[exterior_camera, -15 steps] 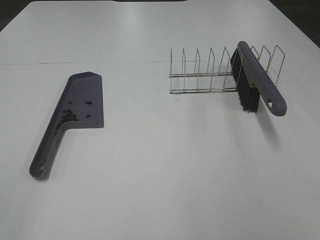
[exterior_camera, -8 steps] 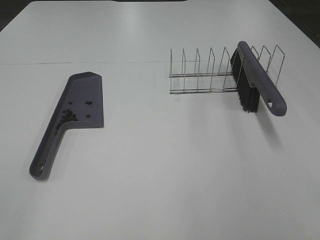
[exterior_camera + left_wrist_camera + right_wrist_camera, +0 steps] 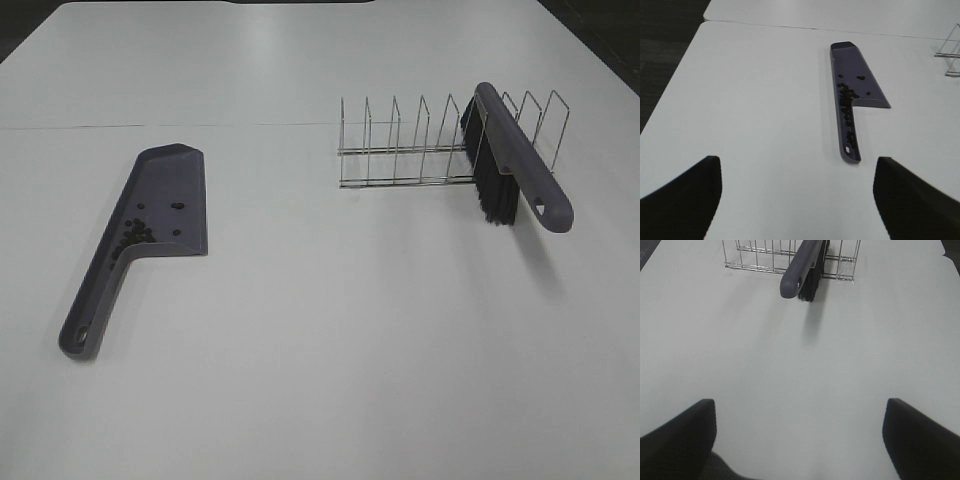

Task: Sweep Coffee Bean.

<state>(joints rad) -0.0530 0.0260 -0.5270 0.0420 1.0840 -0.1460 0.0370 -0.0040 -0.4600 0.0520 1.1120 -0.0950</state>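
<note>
Dark coffee bean [image 3: 138,233] cluster strung along dustpan [image 3: 165,200] handle.

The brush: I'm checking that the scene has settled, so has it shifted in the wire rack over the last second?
No. The brush sits in the same slot of the wire rack, handle end pointing the same way.

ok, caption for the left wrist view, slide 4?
Open left end effector hangs over the white table, facing the purple dustpan with coffee beans gathered along its wall and handle.

Small dark coffee beans [image 3: 137,232] lie clustered in the purple dustpan [image 3: 170,185], some along its handle.
</note>
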